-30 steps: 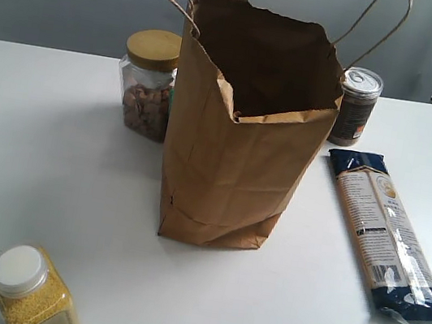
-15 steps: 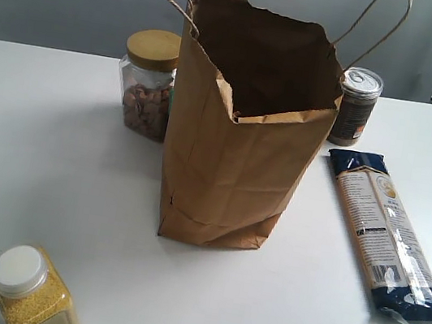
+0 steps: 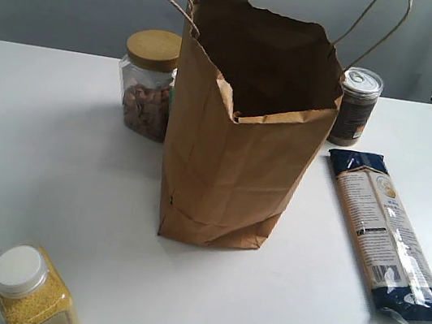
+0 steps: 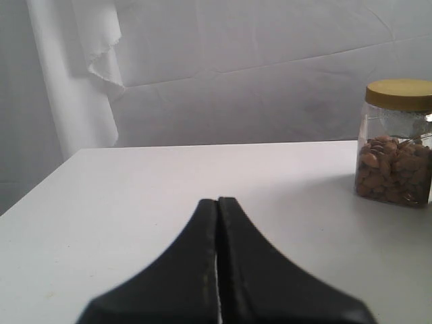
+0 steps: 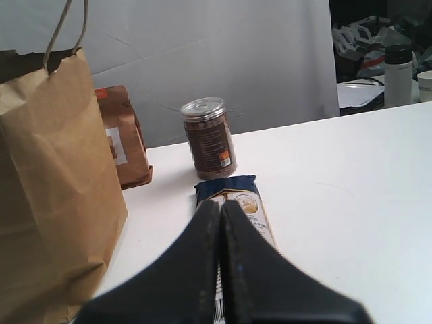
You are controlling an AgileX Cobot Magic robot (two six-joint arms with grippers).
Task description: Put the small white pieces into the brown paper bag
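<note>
The brown paper bag [image 3: 236, 140] stands upright and open in the middle of the white table, its cord handles up; its side also shows in the right wrist view [image 5: 47, 182]. The small white pieces are not in any view. Neither arm shows in the exterior view. My left gripper [image 4: 217, 201] is shut with nothing in it, high over bare table, with the nut jar [image 4: 396, 152] off to one side ahead. My right gripper [image 5: 221, 204] is shut and empty, well above the long pasta packet [image 5: 236, 199], beside the bag.
A nut jar with a wooden lid [image 3: 148, 83] stands left of the bag, a dark can [image 3: 355, 106] at its right rear. The long pasta packet [image 3: 385, 234] lies to the right. A yellow-grain jar [image 3: 31, 289] is front left. A brown pouch [image 5: 123, 138] stands behind the bag.
</note>
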